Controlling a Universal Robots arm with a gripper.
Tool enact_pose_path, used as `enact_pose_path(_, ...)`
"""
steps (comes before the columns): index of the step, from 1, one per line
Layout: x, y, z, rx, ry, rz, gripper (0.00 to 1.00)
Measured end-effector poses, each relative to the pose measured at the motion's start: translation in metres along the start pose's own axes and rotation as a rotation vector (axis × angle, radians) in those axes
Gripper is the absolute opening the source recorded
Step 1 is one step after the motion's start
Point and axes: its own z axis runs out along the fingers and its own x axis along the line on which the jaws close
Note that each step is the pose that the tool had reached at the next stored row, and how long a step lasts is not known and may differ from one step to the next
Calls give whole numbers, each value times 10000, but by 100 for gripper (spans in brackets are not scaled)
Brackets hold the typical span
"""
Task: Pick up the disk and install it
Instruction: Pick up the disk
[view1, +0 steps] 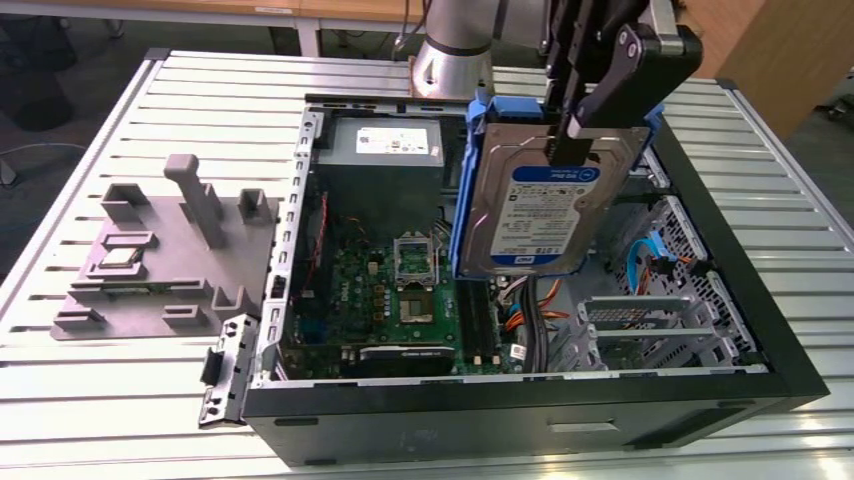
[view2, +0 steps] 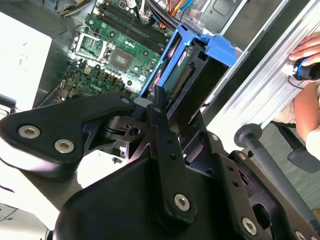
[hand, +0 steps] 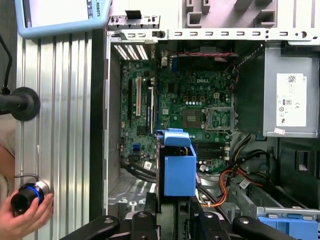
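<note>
Slatted table (view1: 107, 400), gripper (view1: 577, 140) on labelled disk (view1: 545, 215)

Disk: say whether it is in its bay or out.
Out. The disk hangs on edge, clamped in the claw, over the motherboard of the open case, seated in nothing.

The computer case (view1: 534, 412) stands open on top, so I can only enter from above; the disk (view1: 541, 215) hangs upright, clamped in my gripper (view1: 571, 138), over its middle; orange and black cables (view1: 534, 305) cross the floor below it; the power supply (view1: 384, 148) blocks the upper centre, the metal drive cage (view1: 654, 322) fills the lower right; a grey fixture (view1: 160, 258) occupies the table (view1: 120, 400) at the exterior view's left; a person's hand (hand: 24, 214) is at the table's edge in the first wrist view.
</note>
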Motion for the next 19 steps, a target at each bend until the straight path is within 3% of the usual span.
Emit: enact_pose_path(19, 4, -8, -59, 0, 0, 0, 35)
